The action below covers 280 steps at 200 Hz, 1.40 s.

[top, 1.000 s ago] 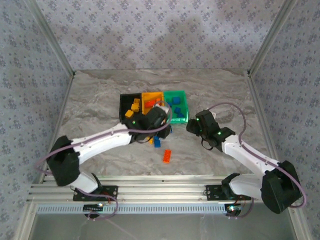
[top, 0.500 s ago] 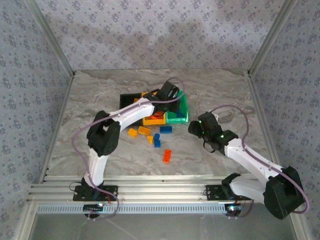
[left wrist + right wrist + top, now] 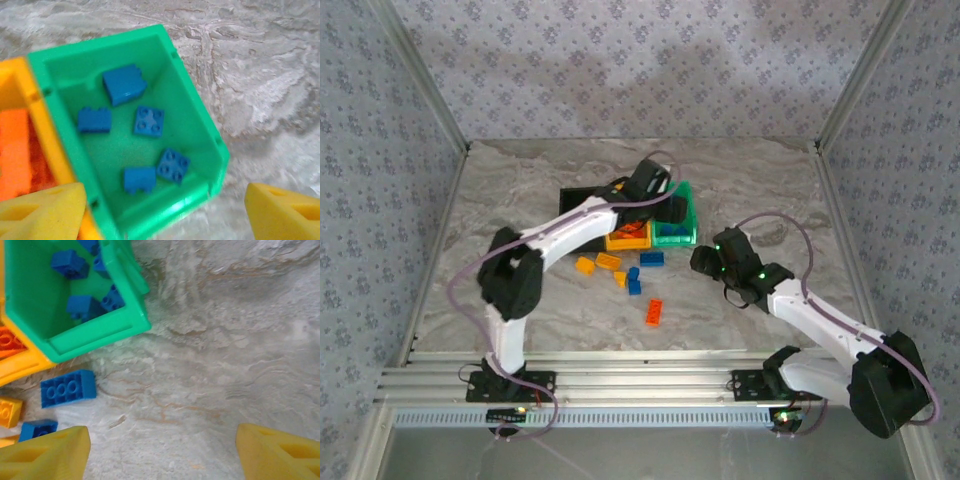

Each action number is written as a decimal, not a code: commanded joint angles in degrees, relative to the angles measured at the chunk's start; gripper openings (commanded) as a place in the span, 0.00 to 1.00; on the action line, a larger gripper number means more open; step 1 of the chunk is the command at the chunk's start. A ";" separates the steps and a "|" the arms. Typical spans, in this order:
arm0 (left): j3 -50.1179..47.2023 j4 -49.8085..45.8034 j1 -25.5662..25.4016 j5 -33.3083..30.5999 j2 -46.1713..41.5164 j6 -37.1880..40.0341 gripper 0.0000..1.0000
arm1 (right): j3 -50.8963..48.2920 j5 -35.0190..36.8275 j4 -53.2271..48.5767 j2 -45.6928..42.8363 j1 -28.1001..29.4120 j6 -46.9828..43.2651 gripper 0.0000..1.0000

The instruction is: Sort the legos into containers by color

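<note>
over the right end of the joined row of bins, the left tool point(image 3: 671, 209) hung above the green open-topped plastic bin point(image 3: 686, 237), its yellow foam fingers point(image 3: 45, 212) spread wide and nothing held between them. from the left wrist view, five small blue plastic bricks point(image 3: 148, 121) lay loose on that bin's floor, none stacked, two of them touching near the closer wall. next to it sat the yellow-orange plastic bin point(image 3: 620, 242) with orange-red bricks point(image 3: 632, 231) inside, and beyond that the black plastic bin point(image 3: 572, 197), much of it covered by the white left arm point(image 3: 565, 235).

the right tool point(image 3: 701, 262) sat low over the grey marbled worktop point(image 3: 510, 200), just beside the green bin's near right corner, its own yellow fingers point(image 3: 280, 452) likewise parted and empty, bare worktop between them.

loose pieces lay on the worktop in front of the bins: a long blue brick point(image 3: 652, 259) just before the green and yellow-orange bins, two smaller blue bricks point(image 3: 634, 273) a little nearer the arms, three yellow-orange bricks point(image 3: 585, 265) to their left, and a single orange-red brick point(image 3: 655, 312) lying apart, closest to the arm bases.
</note>
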 commanded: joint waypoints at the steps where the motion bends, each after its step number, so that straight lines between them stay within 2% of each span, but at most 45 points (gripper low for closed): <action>1: -9.55 8.15 -0.55 1.33 -13.61 -3.53 0.86 | 0.62 -0.38 0.88 0.52 2.92 -1.09 0.78; 12: -15.81 9.78 -1.45 0.36 -19.25 -4.57 0.89 | 1.14 -0.23 1.35 1.47 4.56 -1.12 0.78; 16: -17.93 9.90 -1.88 -0.14 -21.17 -4.77 0.95 | 1.32 -0.16 1.45 1.89 5.33 -1.16 0.78; 22: -20.81 9.77 -2.68 -1.25 -24.04 -4.94 0.99 | 1.65 -0.06 1.67 2.65 6.31 -1.20 0.78; 51: -34.38 7.63 -5.29 -7.44 -37.79 -7.76 0.99 | 4.28 -0.87 2.06 7.89 11.66 -1.82 0.79; 80: -48.01 4.47 -5.56 -12.87 -51.26 -13.55 0.99 | 7.51 -2.05 1.59 15.04 17.15 -1.89 0.79; 121: -56.93 -2.47 -5.56 -16.80 -64.56 -17.98 0.99 | 11.48 -0.51 -2.82 23.13 23.21 -0.09 0.78; 195: -61.52 -6.01 -5.42 -19.35 -70.39 -21.20 0.99 | 14.50 3.38 -10.29 30.41 26.68 2.35 0.70; 209: -61.70 -6.16 -5.41 -19.67 -70.30 -21.06 0.99 | 14.71 3.20 -10.84 30.83 26.72 2.20 0.65; 245: -61.67 -6.31 -5.44 -19.87 -70.33 -20.70 0.99 | 14.15 3.02 -10.94 30.38 26.66 1.98 0.45; 280: -61.64 -6.77 -5.49 -20.21 -70.30 -20.69 1.00 | 13.79 3.94 -9.62 25.98 26.33 -0.09 0.37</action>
